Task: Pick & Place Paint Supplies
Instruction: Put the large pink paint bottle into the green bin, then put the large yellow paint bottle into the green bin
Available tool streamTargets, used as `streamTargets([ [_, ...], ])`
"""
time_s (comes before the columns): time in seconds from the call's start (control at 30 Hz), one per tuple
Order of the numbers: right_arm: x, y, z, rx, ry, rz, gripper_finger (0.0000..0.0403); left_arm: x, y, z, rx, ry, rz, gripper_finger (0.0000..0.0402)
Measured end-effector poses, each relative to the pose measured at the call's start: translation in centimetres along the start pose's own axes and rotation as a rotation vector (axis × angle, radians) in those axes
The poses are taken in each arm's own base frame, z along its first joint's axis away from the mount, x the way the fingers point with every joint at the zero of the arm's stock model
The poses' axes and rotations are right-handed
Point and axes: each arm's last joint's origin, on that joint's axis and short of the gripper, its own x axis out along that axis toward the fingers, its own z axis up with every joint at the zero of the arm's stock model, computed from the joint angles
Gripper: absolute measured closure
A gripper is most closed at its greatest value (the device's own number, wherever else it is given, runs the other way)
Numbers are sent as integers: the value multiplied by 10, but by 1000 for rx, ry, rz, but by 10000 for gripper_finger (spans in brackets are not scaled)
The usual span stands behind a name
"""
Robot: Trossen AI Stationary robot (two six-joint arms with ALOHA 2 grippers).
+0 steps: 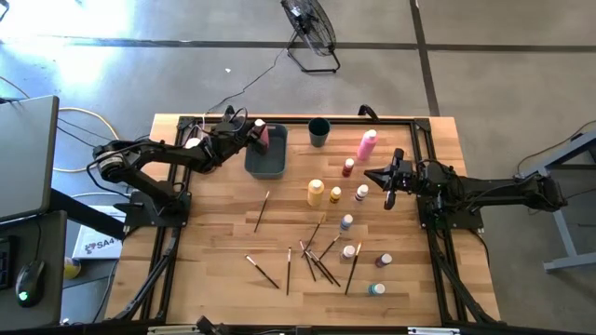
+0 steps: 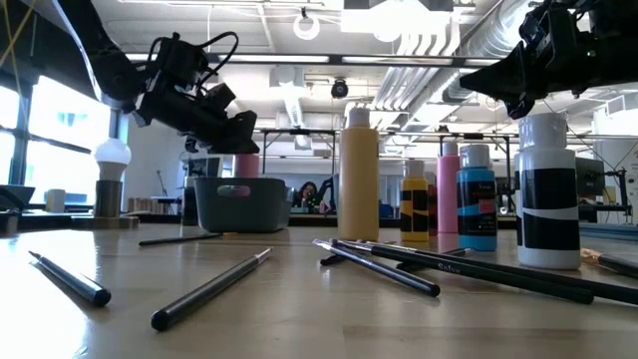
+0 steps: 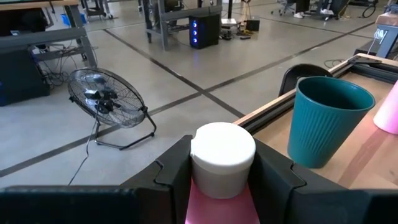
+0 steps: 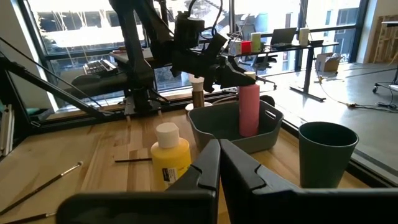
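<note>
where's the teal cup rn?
In the high view the teal cup stands upright at the table's far edge, between the grey bin on its left-arm side and a tall pink squeeze bottle on its right-arm side.

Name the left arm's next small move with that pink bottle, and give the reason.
Probably lower it a little further and then open the fingers. The left gripper is clamped on the white cap of the pink bottle, which stands upright inside the grey bin. Whether its base touches the bin floor is hidden. The right gripper waits shut above the small bottles.
</note>
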Motion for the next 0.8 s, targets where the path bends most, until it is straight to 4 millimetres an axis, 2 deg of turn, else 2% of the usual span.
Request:
streamTargets([
  [0.13, 0, 0, 0, 0, 0, 0, 400, 0, 0, 0, 2, 1, 2, 259],
  [0.33, 0, 0, 0, 0, 0, 0, 400, 0, 0, 2, -4, -18, 3, 196],
  [0.47, 0, 0, 0, 0, 0, 0, 400, 0, -1, 3, -5, -23, -7, 168],
  [0.8, 0, 0, 0, 0, 0, 0, 400, 0, -1, 4, -9, -35, -8, 158],
])
